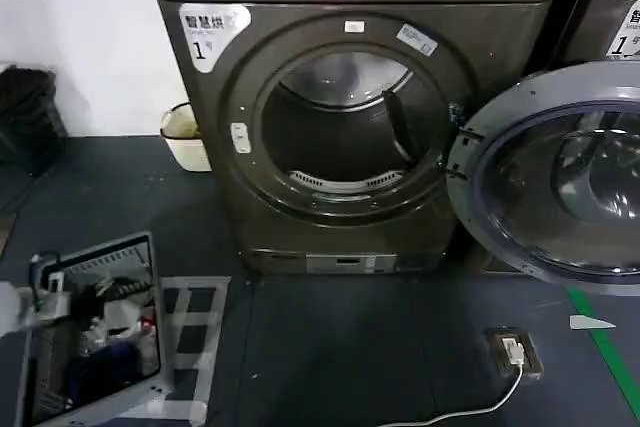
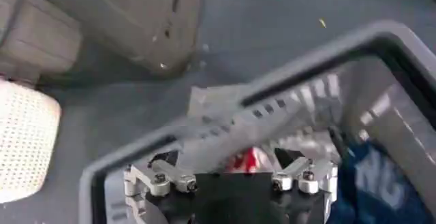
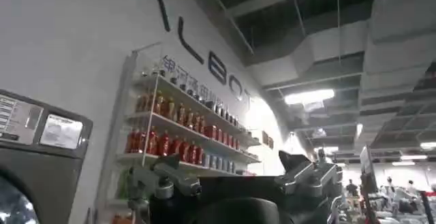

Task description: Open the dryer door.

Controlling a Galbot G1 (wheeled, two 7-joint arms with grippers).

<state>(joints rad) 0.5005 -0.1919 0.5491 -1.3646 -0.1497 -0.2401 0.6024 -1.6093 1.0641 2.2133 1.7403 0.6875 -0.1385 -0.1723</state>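
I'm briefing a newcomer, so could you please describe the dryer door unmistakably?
Find the dark bronze-grey dryer with the white "1" sticker. Its round dryer door hangs swung open beside the drum opening, grey rim around dark glass; the neighbouring machine sits behind it.

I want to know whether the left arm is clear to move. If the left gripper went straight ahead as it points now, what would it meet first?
Probably the laundry in the basket: the open left gripper points down into it, though depth is unclear.

The right gripper (image 3: 235, 178), jaws apart, points up past a bottle shelf (image 3: 180, 133) toward ceiling ducts (image 3: 340, 48).
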